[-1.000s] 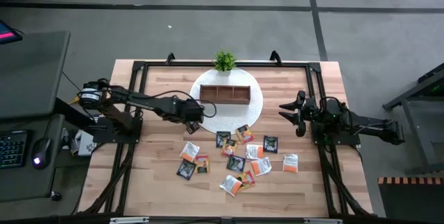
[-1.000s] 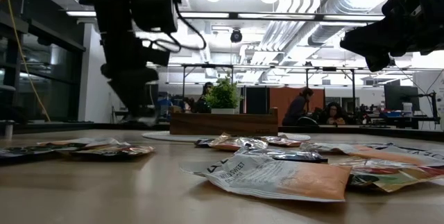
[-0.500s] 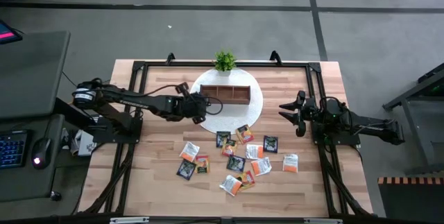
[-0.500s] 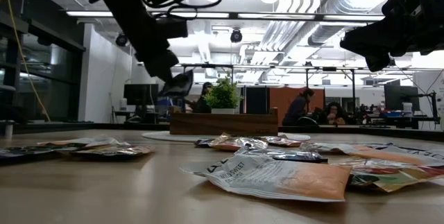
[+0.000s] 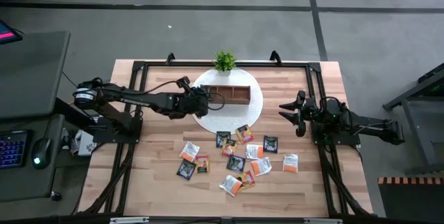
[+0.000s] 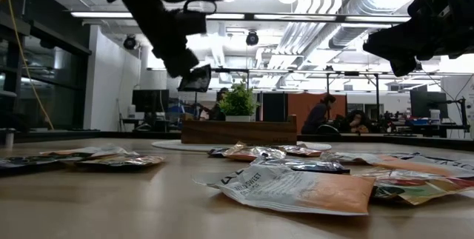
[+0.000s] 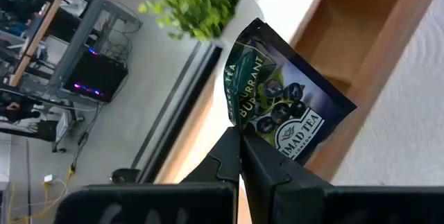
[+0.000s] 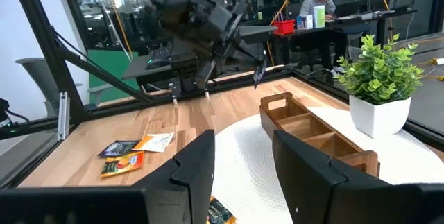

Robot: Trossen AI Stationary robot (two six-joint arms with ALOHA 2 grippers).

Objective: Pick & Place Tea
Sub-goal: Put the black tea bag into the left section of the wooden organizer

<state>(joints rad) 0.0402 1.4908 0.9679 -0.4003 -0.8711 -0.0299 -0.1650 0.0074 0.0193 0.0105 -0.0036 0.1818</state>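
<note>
My left gripper point(image 5: 202, 101) point(image 7: 239, 139) is shut on a dark green-black tea sachet point(image 7: 284, 106) point(image 6: 195, 80). It hovers over the left end of the brown three-compartment wooden tray point(image 5: 226, 94) point(image 7: 361, 37). The other sachets point(image 5: 239, 154), which are dark, orange and white, lie flat and scattered on the table nearer the near edge point(image 6: 296, 187). My right gripper point(image 5: 294, 113) point(image 8: 243, 156) is open and waits at the table's right side, holding nothing. My left gripper pinches the dark sachet between its two shut fingers at one edge point(image 7: 241, 124), near a corner. The fingers come slanting down from the table's left. The sachet is lifted clear of the table and juts out tilted beyond the fingertips, above the tray's left end.
The tray stands on a round white mat point(image 5: 236, 113) at the table's far middle. A small green potted plant point(image 5: 223, 61) point(image 8: 378, 78) stands just behind it. A black frame point(image 5: 139, 68) runs along the table's edges. Bare wood lies left of the sachets point(image 5: 156, 154). People sit in the room behind point(image 6: 322, 113).
My left gripper has risen from the table by the mat's left edge with the dark sachet, lifting it clear. It has moved toward the far and right, up to the tray's left end. The right arm has kept still.
</note>
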